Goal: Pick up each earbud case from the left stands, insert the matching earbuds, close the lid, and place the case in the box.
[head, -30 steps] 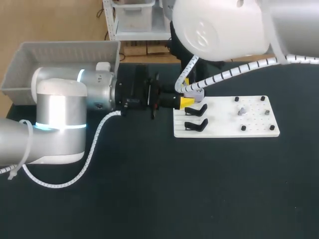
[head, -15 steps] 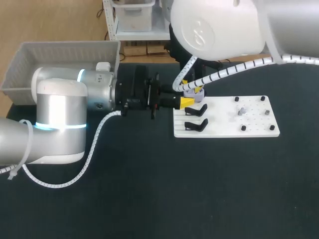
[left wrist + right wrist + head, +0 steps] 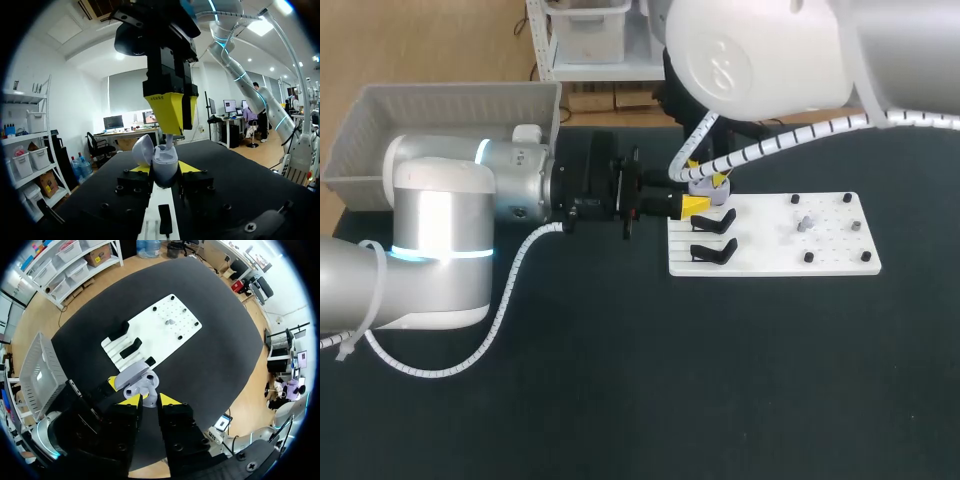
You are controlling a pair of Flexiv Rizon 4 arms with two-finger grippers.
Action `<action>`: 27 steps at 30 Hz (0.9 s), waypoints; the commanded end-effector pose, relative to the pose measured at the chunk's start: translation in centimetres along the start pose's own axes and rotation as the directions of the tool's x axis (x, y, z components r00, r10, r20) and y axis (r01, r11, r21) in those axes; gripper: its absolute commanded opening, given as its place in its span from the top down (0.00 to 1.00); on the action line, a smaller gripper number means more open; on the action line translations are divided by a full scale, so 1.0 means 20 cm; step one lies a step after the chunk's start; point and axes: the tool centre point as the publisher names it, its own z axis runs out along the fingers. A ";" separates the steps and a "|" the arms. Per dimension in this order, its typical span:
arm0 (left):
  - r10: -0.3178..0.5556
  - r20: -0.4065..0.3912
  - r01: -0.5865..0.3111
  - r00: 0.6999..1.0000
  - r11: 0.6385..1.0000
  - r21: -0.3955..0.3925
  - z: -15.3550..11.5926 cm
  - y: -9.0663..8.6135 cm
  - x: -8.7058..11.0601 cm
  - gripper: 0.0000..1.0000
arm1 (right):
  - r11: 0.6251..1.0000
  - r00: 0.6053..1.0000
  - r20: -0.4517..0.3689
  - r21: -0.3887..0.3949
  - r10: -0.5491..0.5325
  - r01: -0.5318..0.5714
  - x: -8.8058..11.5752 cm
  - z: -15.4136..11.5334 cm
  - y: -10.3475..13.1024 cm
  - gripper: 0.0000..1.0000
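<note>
My left gripper (image 3: 698, 204) lies level over the left end of the white stand board (image 3: 775, 240) and is shut on a pale lavender earbud case (image 3: 164, 161) with its lid open. My right gripper (image 3: 708, 180) points straight down over that case. It is shut on a small earbud (image 3: 170, 141) whose stem hangs just above the case's opening. In the right wrist view the open case (image 3: 134, 377) sits directly under my right gripper (image 3: 149, 401). Two black stands (image 3: 713, 235) on the board are bare. One small earbud piece rests among the pegs on its right half.
A grey plastic box (image 3: 440, 110) stands at the back left of the black table, behind my left arm. Several black pegs (image 3: 808, 257) stick up from the board.
My right gripper has shifted slightly toward the open case. The left arm and the case have stayed put.
</note>
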 end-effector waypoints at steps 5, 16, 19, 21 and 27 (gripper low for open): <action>0.003 0.001 -0.003 1.000 1.000 -0.007 0.00 -0.01 0.00 1.00 | 1.000 1.000 0.002 -0.002 0.003 -0.003 -0.02 0.01 0.00 1.00; 0.003 0.001 -0.003 1.000 1.000 -0.007 0.00 -0.01 0.00 1.00 | 1.000 1.000 0.003 0.001 0.006 -0.006 -0.04 0.03 0.00 1.00; 0.003 0.001 -0.003 1.000 1.000 -0.007 0.00 -0.01 0.00 1.00 | 1.000 1.000 0.003 0.002 0.006 -0.006 -0.04 0.03 0.00 1.00; 0.003 0.001 -0.003 1.000 1.000 -0.007 0.00 -0.01 0.00 1.00 | 1.000 1.000 0.003 0.001 0.008 -0.008 -0.04 0.04 0.00 1.00; 0.003 0.001 -0.003 1.000 1.000 -0.007 0.00 -0.01 0.00 1.00 | 1.000 1.000 -0.007 0.002 0.007 -0.007 -0.05 0.05 -0.01 1.00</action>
